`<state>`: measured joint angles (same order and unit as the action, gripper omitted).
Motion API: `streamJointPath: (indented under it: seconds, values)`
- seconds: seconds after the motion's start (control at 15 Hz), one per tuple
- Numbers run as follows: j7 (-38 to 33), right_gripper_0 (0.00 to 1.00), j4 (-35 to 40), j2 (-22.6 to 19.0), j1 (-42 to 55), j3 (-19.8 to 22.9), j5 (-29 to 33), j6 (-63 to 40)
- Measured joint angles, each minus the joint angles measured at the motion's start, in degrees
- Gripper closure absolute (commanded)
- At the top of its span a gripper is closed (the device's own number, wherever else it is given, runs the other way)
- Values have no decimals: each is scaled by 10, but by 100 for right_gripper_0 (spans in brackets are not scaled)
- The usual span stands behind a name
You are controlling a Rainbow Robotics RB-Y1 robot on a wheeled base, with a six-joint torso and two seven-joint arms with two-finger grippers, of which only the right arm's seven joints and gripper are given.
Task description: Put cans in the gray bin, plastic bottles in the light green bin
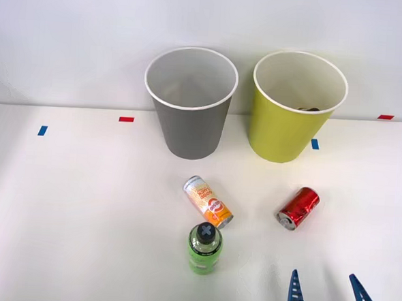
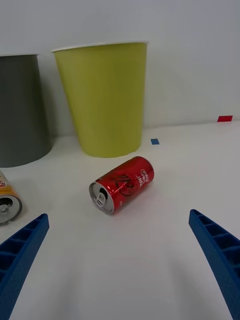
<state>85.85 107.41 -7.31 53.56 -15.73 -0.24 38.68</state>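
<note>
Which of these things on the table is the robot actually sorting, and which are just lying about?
Part of the job:
- red can, on its side
- orange-and-white can, on its side
- green bottle, upright, black cap
- gray bin
- light green bin, something dark inside
- right gripper, open, empty

Just lying about:
- red tape marks
- blue tape marks

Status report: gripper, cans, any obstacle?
Right gripper open, empty, short of red can. Both cans on their sides on table; orange can beside green bottle. Path clear.
</note>
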Motion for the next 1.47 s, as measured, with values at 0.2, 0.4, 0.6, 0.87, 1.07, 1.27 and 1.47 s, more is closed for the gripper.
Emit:
streamJointPath:
  seconds: [0.2, 0.4, 0.6, 0.87, 1.07, 1.27, 1.47]
  values:
    - [2, 3, 0, 0, 11, 0, -8, 2]
    - [2, 3, 0, 0, 18, 1, -15, 3]
    - [2, 3, 0, 0, 18, 1, -15, 3]
    - [2, 3, 0, 0, 18, 1, -15, 3]
    - [2, 3, 0, 0, 18, 1, -15, 3]
    - [2, 3, 0, 0, 18, 1, -15, 3]
    - [2, 3, 0, 0, 18, 1, -15, 3]
